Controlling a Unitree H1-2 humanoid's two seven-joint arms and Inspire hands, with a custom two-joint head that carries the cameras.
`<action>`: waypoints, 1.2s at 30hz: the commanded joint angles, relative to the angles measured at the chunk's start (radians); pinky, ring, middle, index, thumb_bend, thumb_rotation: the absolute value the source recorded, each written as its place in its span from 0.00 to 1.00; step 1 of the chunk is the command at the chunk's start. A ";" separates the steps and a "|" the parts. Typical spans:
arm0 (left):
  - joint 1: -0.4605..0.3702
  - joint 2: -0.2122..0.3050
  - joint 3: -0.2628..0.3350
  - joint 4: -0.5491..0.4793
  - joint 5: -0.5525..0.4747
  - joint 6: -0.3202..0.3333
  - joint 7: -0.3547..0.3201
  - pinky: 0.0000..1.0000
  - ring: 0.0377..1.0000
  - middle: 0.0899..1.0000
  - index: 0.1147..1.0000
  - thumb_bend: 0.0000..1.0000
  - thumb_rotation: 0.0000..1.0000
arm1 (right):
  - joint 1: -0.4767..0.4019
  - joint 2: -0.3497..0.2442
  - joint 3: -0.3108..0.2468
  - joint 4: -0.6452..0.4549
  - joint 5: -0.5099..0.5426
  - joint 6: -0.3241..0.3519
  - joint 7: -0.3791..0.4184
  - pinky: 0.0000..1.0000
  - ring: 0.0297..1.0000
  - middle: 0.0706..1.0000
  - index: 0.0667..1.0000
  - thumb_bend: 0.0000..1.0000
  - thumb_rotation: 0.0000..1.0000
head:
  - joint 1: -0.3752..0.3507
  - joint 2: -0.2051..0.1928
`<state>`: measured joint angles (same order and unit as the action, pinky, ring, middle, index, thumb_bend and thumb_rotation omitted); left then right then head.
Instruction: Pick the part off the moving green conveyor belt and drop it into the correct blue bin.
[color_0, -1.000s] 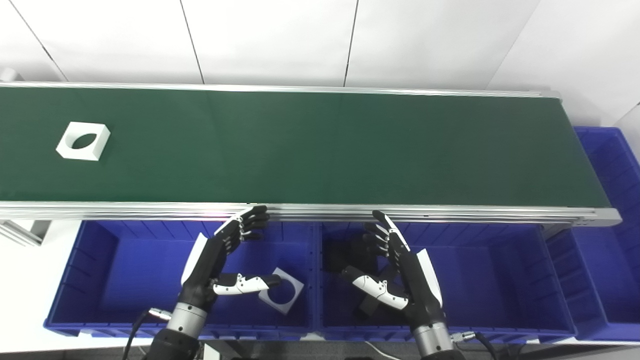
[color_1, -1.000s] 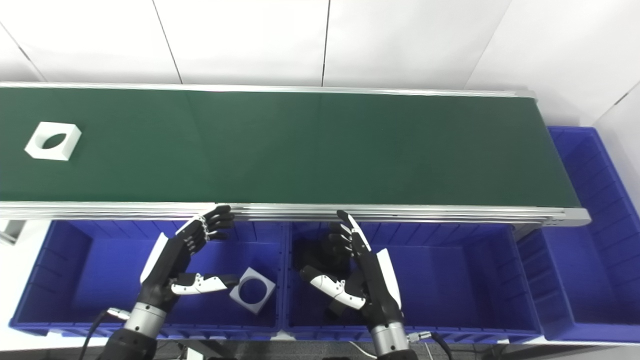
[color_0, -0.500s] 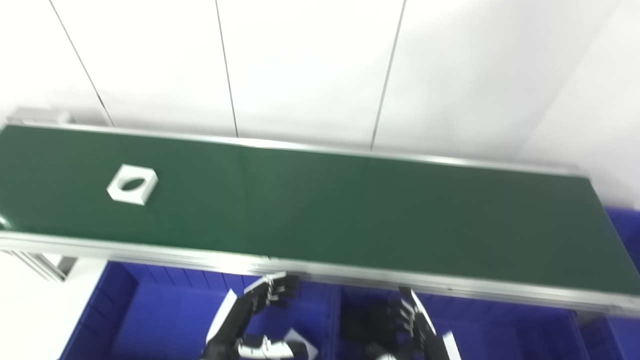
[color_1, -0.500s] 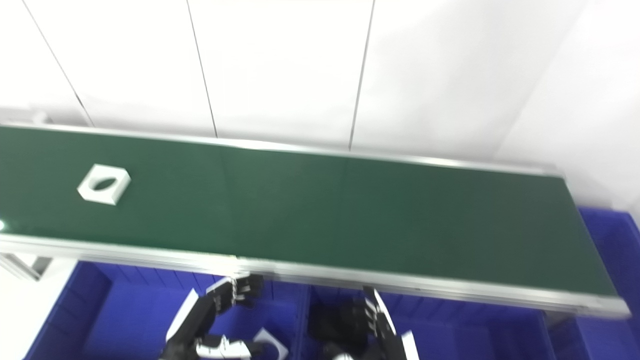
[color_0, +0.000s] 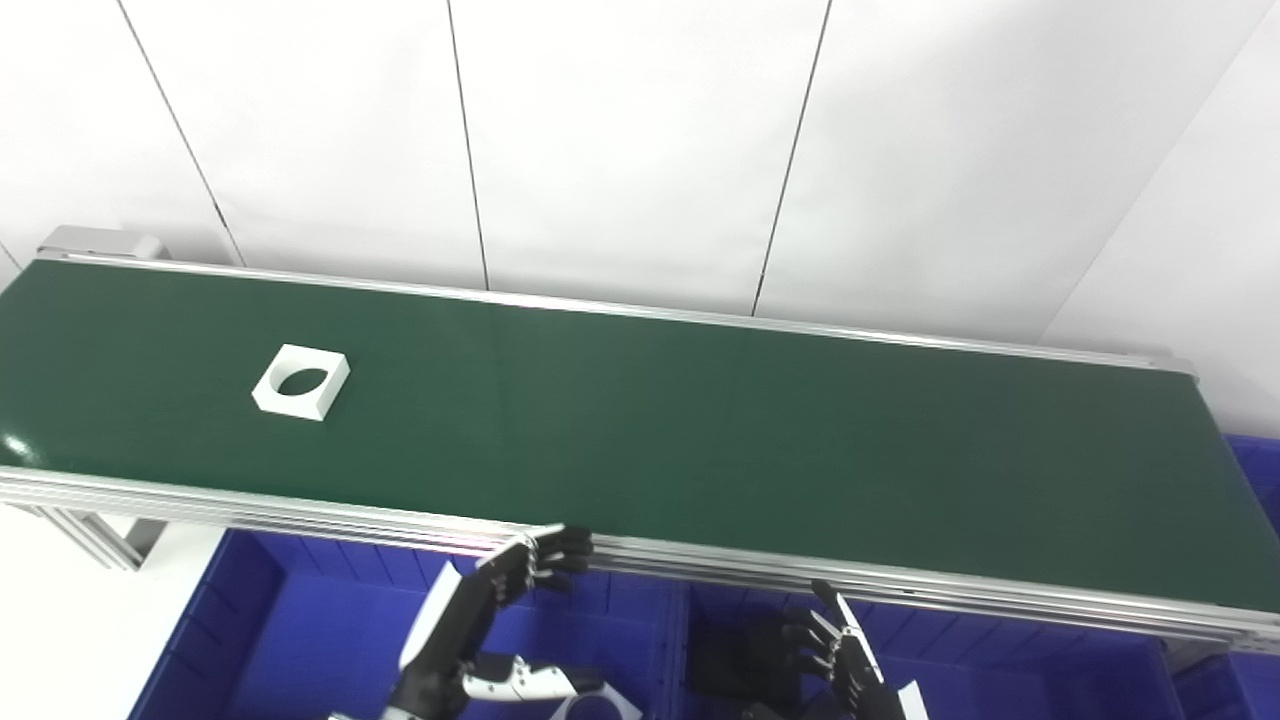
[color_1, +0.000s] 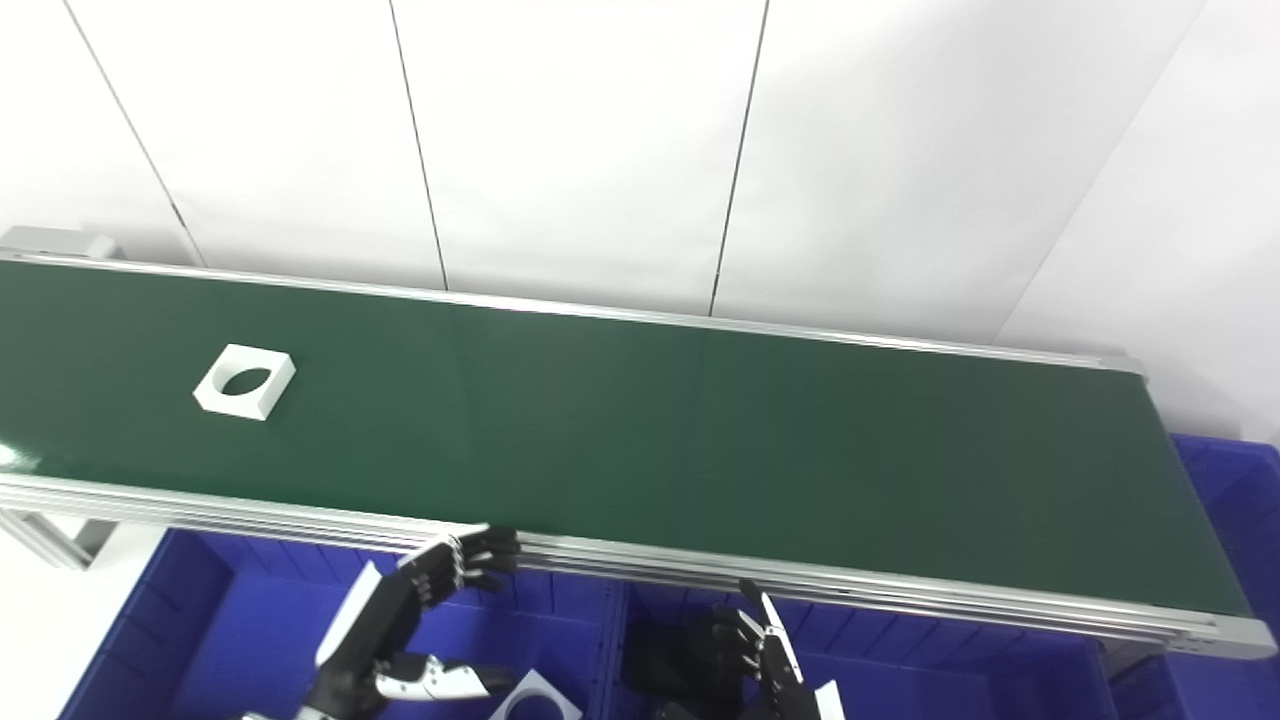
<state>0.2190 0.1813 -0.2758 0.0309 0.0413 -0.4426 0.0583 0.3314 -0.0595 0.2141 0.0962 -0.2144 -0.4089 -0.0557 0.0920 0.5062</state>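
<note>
A white square part with a round hole (color_0: 300, 381) lies flat on the green conveyor belt (color_0: 700, 430), towards its left end. My left hand (color_0: 480, 630) hovers over the left blue bin (color_0: 270, 640), open, fingertips by the belt's near rail. My right hand (color_0: 850, 670) is open at the bottom edge over the middle blue bin (color_0: 1000, 690), mostly cut off. Both hands hold nothing and stand far from the part on the belt. A second white square part (color_1: 535, 700) lies in the left bin by my left thumb.
An aluminium rail (color_0: 800, 575) runs along the belt's near edge, above the bins. Black parts (color_0: 730, 665) lie in the middle bin. Another blue bin (color_1: 1235, 500) stands past the belt's right end. White wall panels rise behind.
The camera has tilted up and turned, so the whole picture shifted down. The white part sits further right along the belt. Both hands look unchanged, open over their bins.
</note>
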 joint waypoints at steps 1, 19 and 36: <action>-0.033 0.024 0.036 -0.068 -0.008 -0.027 -0.004 0.62 0.68 0.72 0.73 0.95 0.32 | -0.008 0.016 0.000 -0.011 0.008 -0.059 -0.018 0.72 0.80 0.83 0.95 0.63 0.42 | 0.004 0.000; -0.251 0.217 0.191 -0.117 0.087 -0.009 -0.142 0.72 0.79 0.83 0.84 0.77 0.41 | -0.041 0.000 0.029 0.018 0.018 -0.061 -0.058 0.70 0.78 0.82 0.95 0.64 0.45 | 0.016 -0.017; -0.505 0.344 0.204 0.069 0.230 0.115 -0.283 0.75 0.81 0.84 0.84 0.78 0.37 | -0.075 -0.067 0.110 0.027 0.029 -0.061 -0.171 0.65 0.74 0.78 0.94 0.66 0.52 | 0.036 -0.021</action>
<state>-0.2371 0.4947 -0.0815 0.1038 0.2564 -0.3442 -0.2161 0.2626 -0.1213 0.3178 0.1409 -0.1970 -0.4099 -0.2105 0.1258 0.4832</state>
